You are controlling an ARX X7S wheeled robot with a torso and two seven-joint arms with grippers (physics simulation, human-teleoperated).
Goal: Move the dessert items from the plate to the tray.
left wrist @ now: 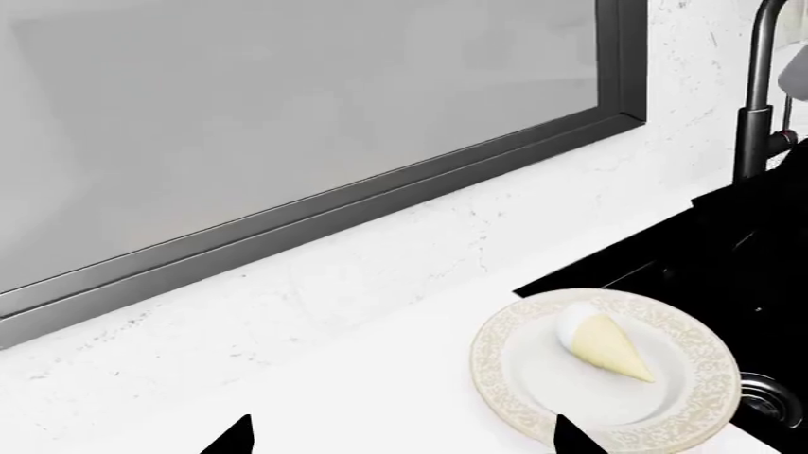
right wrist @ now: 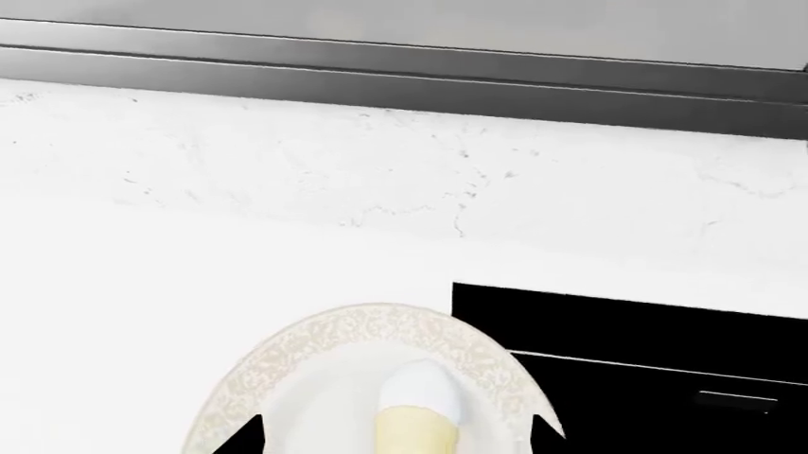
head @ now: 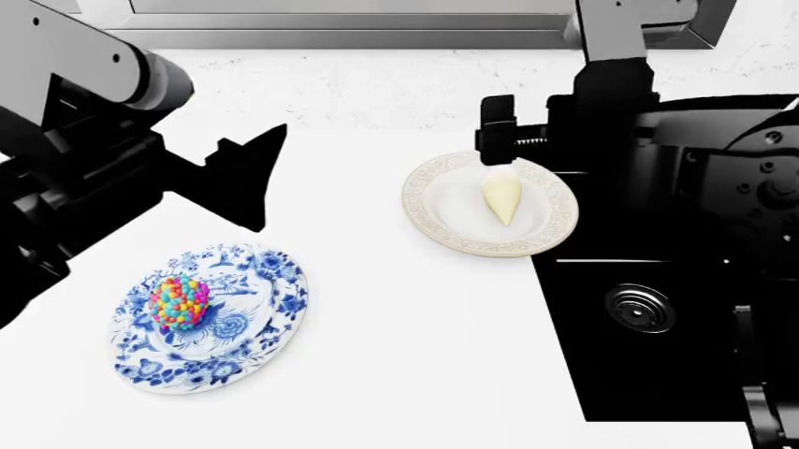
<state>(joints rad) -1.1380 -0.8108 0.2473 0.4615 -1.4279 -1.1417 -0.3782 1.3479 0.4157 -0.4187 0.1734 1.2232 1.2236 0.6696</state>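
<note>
A pale yellow cone with a white top lies on a cream patterned plate. My right gripper is open just above the cone's white end. In the right wrist view its fingertips stand on either side of the cone, not touching it. A candy-bead ball sits on a blue and white tray. My left gripper is open and empty above the counter between the plate and the tray. In the left wrist view it is beside the cream plate and cone. The tray is in view.
A black sink basin with a drain lies right of the cream plate. A dark faucet stands behind it. A grey window with a dark frame runs along the back wall above the white counter.
</note>
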